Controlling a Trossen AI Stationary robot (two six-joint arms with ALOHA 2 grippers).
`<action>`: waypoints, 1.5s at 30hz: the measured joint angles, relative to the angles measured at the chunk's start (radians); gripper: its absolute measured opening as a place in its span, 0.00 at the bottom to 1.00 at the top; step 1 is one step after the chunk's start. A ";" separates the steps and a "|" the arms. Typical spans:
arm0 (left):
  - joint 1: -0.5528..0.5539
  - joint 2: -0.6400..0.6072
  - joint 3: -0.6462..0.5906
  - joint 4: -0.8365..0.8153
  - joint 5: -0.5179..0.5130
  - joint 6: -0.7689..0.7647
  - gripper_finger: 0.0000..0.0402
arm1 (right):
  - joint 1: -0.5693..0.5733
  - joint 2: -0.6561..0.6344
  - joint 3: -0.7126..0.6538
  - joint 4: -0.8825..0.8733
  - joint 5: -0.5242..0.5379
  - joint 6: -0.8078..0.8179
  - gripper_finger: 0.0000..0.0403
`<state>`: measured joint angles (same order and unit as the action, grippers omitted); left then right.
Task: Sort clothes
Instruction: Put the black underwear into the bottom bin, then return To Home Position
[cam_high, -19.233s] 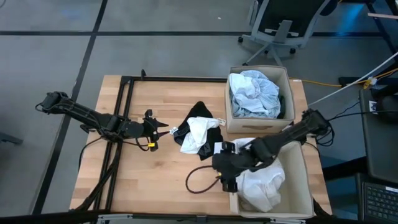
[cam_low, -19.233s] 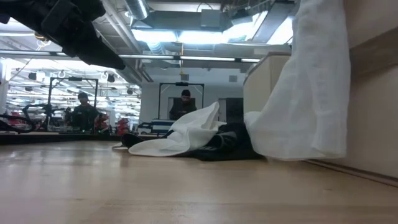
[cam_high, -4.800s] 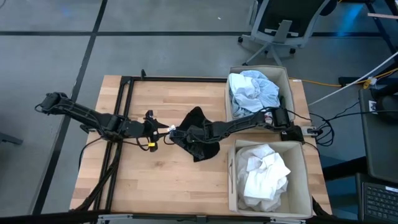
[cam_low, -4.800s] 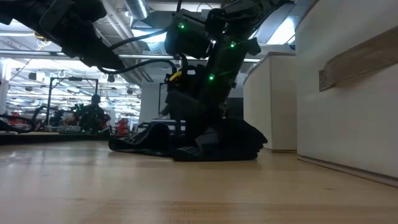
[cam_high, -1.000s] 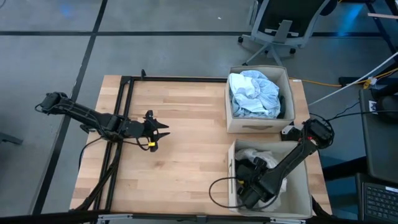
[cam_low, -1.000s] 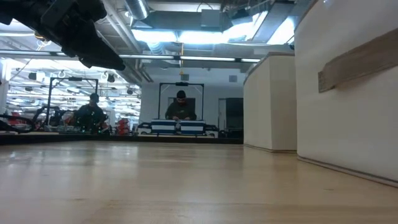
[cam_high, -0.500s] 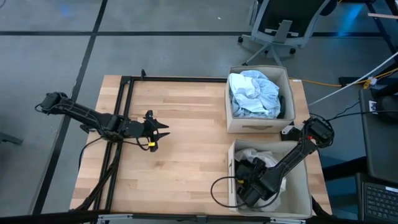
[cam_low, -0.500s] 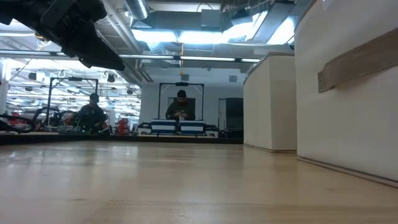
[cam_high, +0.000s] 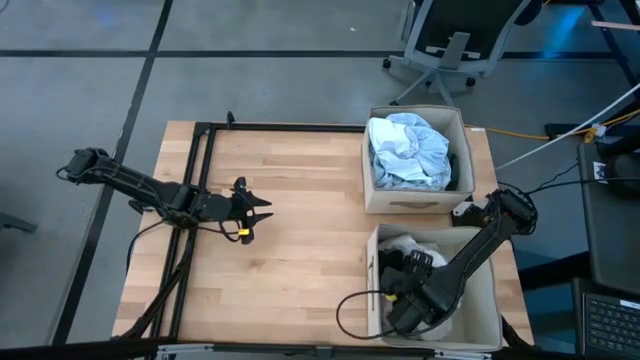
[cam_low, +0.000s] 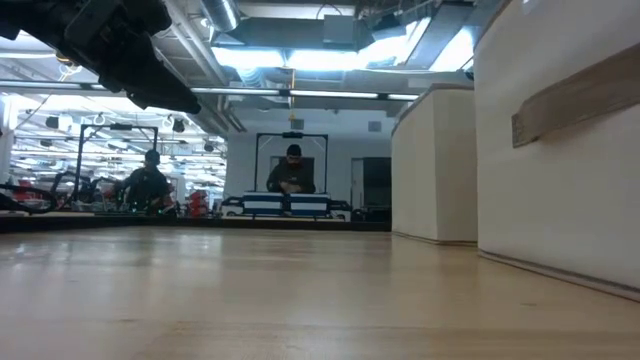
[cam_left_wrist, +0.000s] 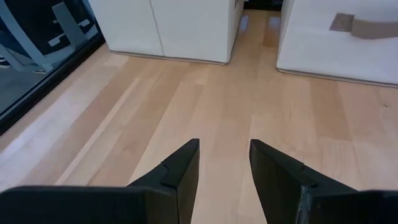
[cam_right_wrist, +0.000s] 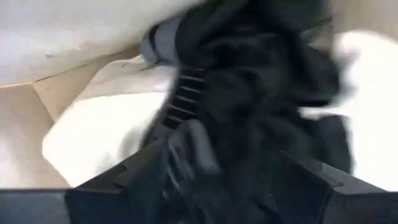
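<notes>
A crumpled black fabric garment (cam_right_wrist: 249, 93) is being let go from between the right gripper's (cam_right_wrist: 214, 165) dark fingers (cam_right_wrist: 134, 177), over white cloth (cam_right_wrist: 93, 134) inside the near beige square fabric box (cam_high: 490, 290). Those fingers are not clamped on it. A pale blue crumpled garment (cam_high: 405, 150) is lying in the far beige fabric box (cam_high: 415, 198). The left gripper (cam_left_wrist: 224, 163) is being held above the bare wooden desk (cam_high: 300, 250), well apart from both boxes, its fingers (cam_left_wrist: 180, 168) parted with nothing between them.
</notes>
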<state>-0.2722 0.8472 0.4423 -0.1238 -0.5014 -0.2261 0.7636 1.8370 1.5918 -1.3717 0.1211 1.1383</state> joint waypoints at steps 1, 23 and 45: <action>0.000 0.000 0.000 0.000 0.000 0.000 0.33 | -0.006 0.000 0.032 -0.039 0.018 -0.021 0.63; 0.001 0.000 0.000 -0.017 0.044 0.050 0.33 | -0.178 -0.194 0.216 -0.061 0.328 -0.537 0.61; 0.024 0.000 0.000 -0.016 0.073 0.076 0.33 | -0.655 -1.011 -0.830 1.195 -0.064 -1.167 0.54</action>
<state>-0.2478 0.8471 0.4423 -0.1394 -0.4286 -0.1505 0.1082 0.8260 0.7619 -0.1772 0.0575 -0.0290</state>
